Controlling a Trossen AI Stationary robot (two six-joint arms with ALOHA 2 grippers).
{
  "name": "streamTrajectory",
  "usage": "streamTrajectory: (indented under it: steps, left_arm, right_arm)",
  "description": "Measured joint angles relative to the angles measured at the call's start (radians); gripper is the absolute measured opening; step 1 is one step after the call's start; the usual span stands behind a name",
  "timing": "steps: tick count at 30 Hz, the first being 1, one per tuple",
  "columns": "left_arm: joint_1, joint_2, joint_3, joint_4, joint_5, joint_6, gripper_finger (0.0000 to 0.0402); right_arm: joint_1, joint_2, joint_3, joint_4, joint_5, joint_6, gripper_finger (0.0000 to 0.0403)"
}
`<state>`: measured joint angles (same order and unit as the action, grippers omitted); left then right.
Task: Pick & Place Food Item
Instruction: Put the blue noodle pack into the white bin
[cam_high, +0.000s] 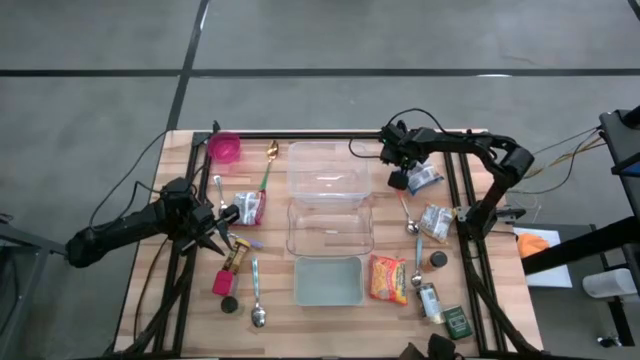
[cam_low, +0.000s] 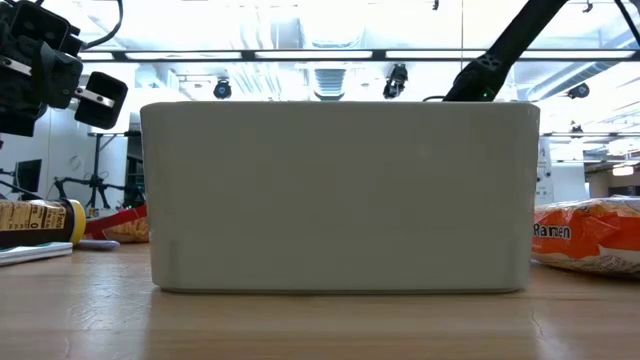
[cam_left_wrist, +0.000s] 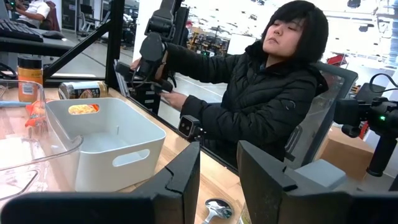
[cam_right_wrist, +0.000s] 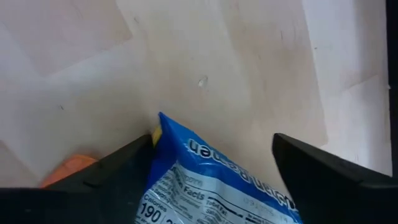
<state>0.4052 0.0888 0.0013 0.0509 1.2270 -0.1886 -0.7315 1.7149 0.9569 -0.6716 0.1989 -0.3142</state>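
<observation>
From table height, the white bin (cam_low: 338, 195) blocks nearly everything behind it. The ramen pack (cam_low: 590, 235) is cut off by the picture's edge, as is the bottle (cam_low: 40, 222). In the right wrist view, the blue packet (cam_right_wrist: 217, 177) runs off the bottom edge, its print only partly legible.

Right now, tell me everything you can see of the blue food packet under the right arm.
The blue plastic food packet lies flat on the light wooden table, near the far right corner, right of the clear plastic bins. It has a crimped edge, white lettering and a white nutrition panel. The right hand points down over it, its dark fingers open on either side of the packet; contact is not clear. Something orange shows beside it.
</observation>
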Motion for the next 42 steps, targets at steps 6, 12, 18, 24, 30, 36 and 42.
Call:
streamTrajectory:
  steps: [6,12,18,24,30,36,42]
  left_arm:
    - [0.0,0.0,0.0,0.0,0.0,0.0,0.0111]
    - [0.0,0.0,0.0,0.0,0.0,0.0,0.0111]
    - [0.0,0.0,0.0,0.0,0.0,0.0,0.0111]
    - [0.0,0.0,0.0,0.0,0.0,0.0,0.0111]
    - [0.0,0.0,0.0,0.0,0.0,0.0,0.0111]
    - [0.0,0.0,0.0,0.0,0.0,0.0,0.0111]
    - [0.0,0.0,0.0,0.0,0.0,0.0,0.0111]
  right_arm:
    - [0.0,0.0,-0.009,0.001,0.002,0.0,0.0225]
    - [0.0,-0.001,-0.015,-0.003,0.002,0.03,0.0142]
    - [0.0,-0.001,-0.016,-0.005,0.002,0.046,0.0055]
    - [0.0,-0.002,-0.016,-0.005,0.004,0.072,0.0016]
    - [0.0,-0.011,-0.015,-0.005,0.001,0.079,0.0012]
    - [0.004,-0.071,-0.015,-0.006,-0.022,0.109,0.0011]
    - [0.042,-0.183,-0.015,-0.005,-0.025,0.152,0.0011]
